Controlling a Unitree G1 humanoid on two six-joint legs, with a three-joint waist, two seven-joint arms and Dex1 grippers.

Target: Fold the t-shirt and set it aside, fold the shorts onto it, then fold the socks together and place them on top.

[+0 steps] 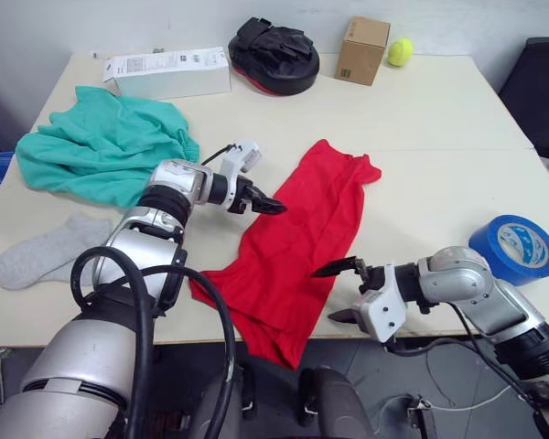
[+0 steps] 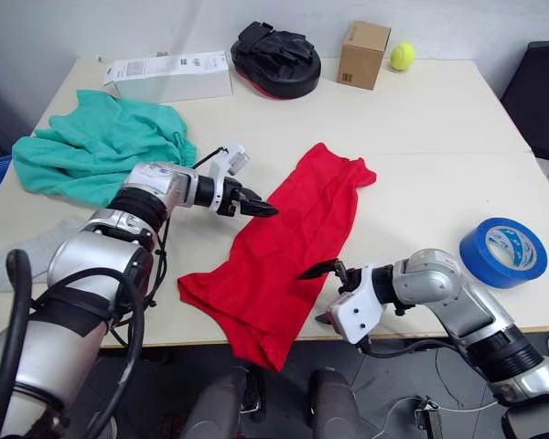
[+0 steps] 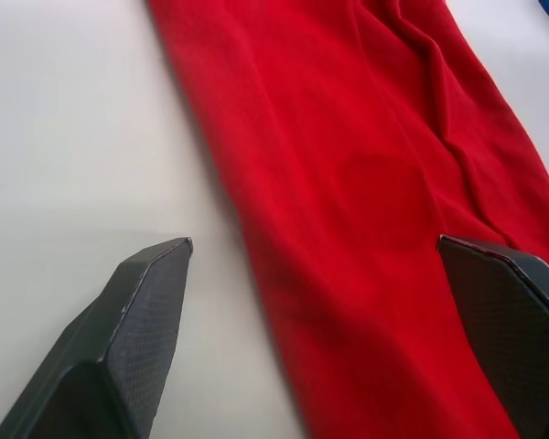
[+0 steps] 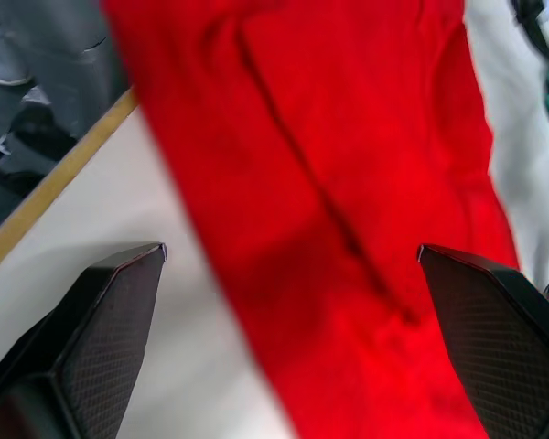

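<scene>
**Two open grippers closing in on the red shirt**

Garments waited at the table's [image 1: 439, 110] left side: the shorts [image 1: 101, 146] lay bunched near the far left, and a pair of socks lay flat near the front left edge. Next came the left gripper [image 1: 267, 205], fingers spread and empty, hovering at the left edge of the t-shirt [image 1: 302, 242]. That shirt lay in a long diagonal strip mid-table, its lower end drooping over the front edge. The right gripper [image 1: 340, 291], likewise spread and holding nothing, hung at the shirt's lower right edge. Shirt folding looked like the step in hand; each gripper probably needed to pinch an edge first. At the back edge, the cardboard box [image 1: 361, 50] stood closed, contents unseen.
</scene>
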